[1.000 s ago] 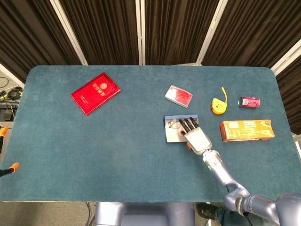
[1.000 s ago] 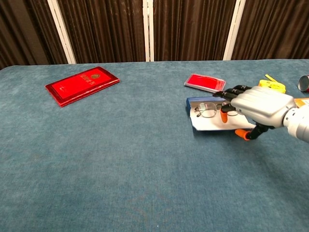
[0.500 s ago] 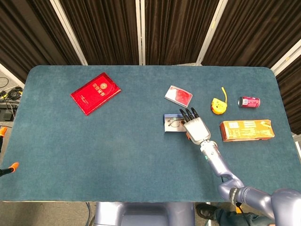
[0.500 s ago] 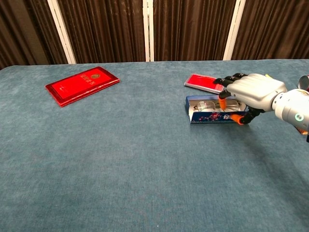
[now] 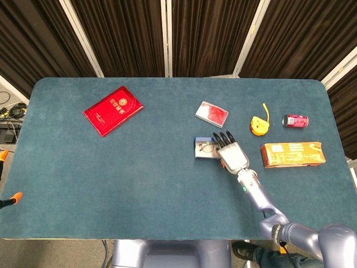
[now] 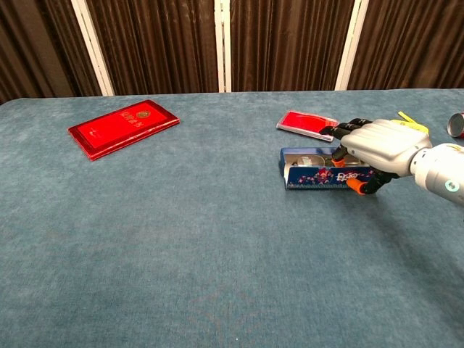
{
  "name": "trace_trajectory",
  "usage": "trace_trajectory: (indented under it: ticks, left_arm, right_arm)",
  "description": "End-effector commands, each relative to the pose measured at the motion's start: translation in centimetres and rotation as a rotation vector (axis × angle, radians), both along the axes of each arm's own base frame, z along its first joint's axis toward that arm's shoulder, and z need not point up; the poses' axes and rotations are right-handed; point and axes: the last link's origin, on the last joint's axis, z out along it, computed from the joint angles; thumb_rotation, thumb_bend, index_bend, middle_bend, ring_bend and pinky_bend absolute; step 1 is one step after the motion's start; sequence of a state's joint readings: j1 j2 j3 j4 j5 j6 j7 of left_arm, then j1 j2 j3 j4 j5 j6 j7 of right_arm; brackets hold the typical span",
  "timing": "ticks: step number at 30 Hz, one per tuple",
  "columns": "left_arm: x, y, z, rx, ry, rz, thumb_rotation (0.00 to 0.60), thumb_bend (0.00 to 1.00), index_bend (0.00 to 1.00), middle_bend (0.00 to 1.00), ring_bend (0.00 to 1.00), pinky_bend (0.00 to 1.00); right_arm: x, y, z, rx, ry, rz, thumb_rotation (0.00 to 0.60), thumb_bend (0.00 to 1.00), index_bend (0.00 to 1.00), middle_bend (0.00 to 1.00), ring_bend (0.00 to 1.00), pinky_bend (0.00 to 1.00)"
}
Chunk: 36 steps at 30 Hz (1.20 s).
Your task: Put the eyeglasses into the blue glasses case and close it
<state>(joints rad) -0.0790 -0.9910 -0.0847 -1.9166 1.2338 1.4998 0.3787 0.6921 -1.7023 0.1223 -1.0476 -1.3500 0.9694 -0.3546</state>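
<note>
Right robot hand (image 6: 377, 148) pressing the flap of the blue glasses case (image 6: 313, 168), which a second ago lay flat and open and now stands folded up against the box (closure looks nearly done, not confirmed). The fingers (image 5: 222, 139) curl over the case's right end, clasping it. The eyeglasses (image 5: 207, 148) lie inside, only partly visible. The case sits at 3 o'clock from the desk (image 5: 139, 184) centre. Left robot hand barely seen, fingertips at the left edge.

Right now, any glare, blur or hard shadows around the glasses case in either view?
Head view: even light, no glare, case small and half covered by the right hand. Chest view: sharp, soft shadow under the hand; case front readable, contents too small to tell.
</note>
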Motion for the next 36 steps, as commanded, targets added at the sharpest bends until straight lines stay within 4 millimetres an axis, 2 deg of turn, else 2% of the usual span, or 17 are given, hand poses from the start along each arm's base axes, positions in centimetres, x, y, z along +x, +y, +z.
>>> trace_trajectory:
  ticks: [1,5,11,18,23,36]
  left_arm:
    - [0.1,-0.1,0.0,-0.001,-0.001,-0.003,0.600,0.00,0.00,0.00,0.00,0.00]
    - [0.2,-0.1,0.0,-0.002,-0.003,-0.008,0.600,0.00,0.00,0.00,0.00,0.00]
    - [0.5,-0.4,0.1,-0.002,-0.009,-0.020,0.600,0.00,0.00,0.00,0.00,0.00]
    - [0.6,-0.5,0.1,-0.003,-0.013,-0.026,0.600,0.00,0.00,0.00,0.00,0.00]
    - [0.7,-0.5,0.0,-0.009,-0.010,-0.027,0.600,0.00,0.00,0.00,0.00,0.00]
    - [0.5,-0.4,-0.2,-0.015,-0.006,-0.020,0.600,0.00,0.00,0.00,0.00,0.00]
  right_arm:
    - [-0.2,0.7,0.7,0.015,-0.017,0.011,0.600,0.47,0.69,0.00,0.00,0.00]
    - [-0.2,1.5,1.6,0.029,-0.017,0.036,0.600,0.49,0.71,0.00,0.00,0.00]
    - [0.8,4.3,4.6,0.068,-0.020,0.142,0.600,0.49,0.72,0.00,0.00,0.00]
    - [2.1,6.8,6.6,0.121,0.014,0.247,0.600,0.49,0.71,0.00,0.00,0.00]
    - [2.5,7.3,6.5,0.141,0.051,0.266,0.600,0.49,0.71,0.00,0.00,0.00]
    - [1.6,6.3,5.4,0.157,0.155,0.226,0.600,0.49,0.70,0.00,0.00,0.00]
